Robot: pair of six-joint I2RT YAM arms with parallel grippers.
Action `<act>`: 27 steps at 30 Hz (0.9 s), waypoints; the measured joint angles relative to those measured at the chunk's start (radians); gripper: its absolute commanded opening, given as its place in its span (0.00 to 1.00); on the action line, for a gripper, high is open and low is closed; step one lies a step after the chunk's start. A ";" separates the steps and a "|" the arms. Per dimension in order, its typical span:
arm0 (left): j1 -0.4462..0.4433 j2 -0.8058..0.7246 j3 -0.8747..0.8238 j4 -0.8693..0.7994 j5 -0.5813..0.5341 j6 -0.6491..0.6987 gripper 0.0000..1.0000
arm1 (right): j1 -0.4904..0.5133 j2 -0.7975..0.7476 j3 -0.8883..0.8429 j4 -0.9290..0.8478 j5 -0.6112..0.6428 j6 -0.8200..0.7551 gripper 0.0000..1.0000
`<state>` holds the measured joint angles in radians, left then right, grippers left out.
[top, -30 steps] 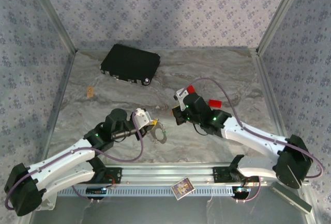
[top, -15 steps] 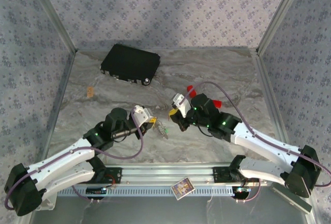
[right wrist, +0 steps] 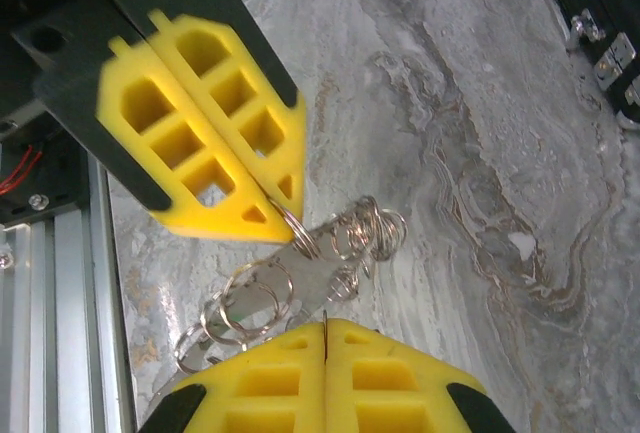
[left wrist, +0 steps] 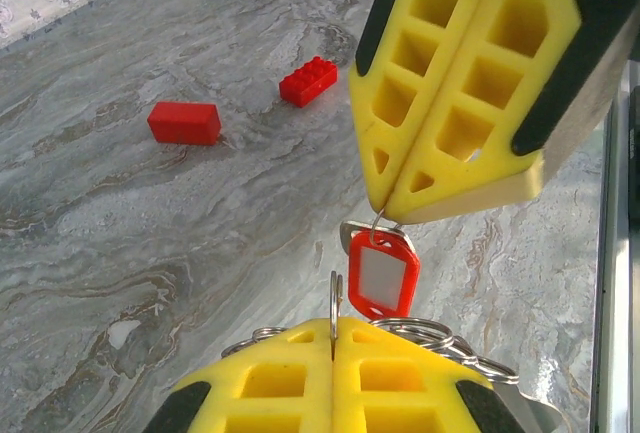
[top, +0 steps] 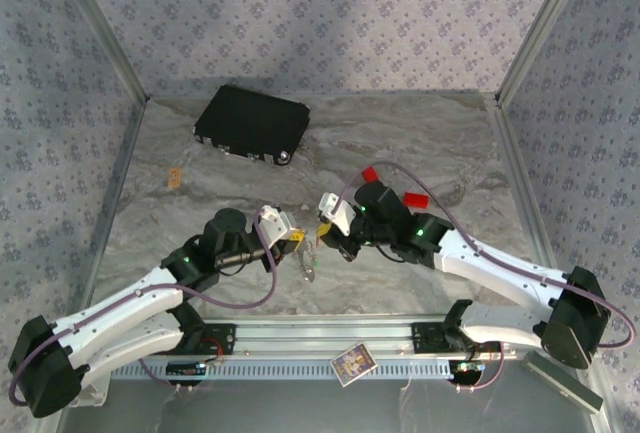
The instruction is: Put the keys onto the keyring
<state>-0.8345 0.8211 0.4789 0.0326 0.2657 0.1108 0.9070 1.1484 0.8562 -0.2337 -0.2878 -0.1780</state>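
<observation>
Both claws pinched shut, tip to tip, well in front of the case (top: 252, 123) — left claw (left wrist: 334, 338) holds the keyring (right wrist: 300, 278), right claw (left wrist: 392, 208) the red key (left wrist: 380, 275). Threading step, I'd say — next needs key's loop lined up w/ ring's split.

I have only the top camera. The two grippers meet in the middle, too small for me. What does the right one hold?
Observer: In the left wrist view the right gripper is shut on the small ring of the red key, which has a white window.
Operator: And the left one?
Observer: The left gripper is shut on a thin ring of the keyring, standing on edge.
Operator: Is the key on already?
Observer: I cannot tell; it hangs close beside that thin ring.
</observation>
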 measured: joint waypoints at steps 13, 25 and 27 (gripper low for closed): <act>0.000 0.000 0.000 0.000 0.004 0.000 0.00 | 0.051 0.061 0.053 -0.003 -0.001 -0.055 0.00; 0.000 0.000 0.000 -0.001 0.004 0.000 0.00 | 0.063 0.064 0.059 0.007 0.034 -0.060 0.00; 0.000 0.000 0.000 0.000 0.004 0.000 0.00 | 0.064 0.064 0.059 0.010 0.041 -0.060 0.00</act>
<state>-0.8345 0.8211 0.4789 0.0322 0.2695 0.1112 0.9714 1.2121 0.9154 -0.2237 -0.2466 -0.2379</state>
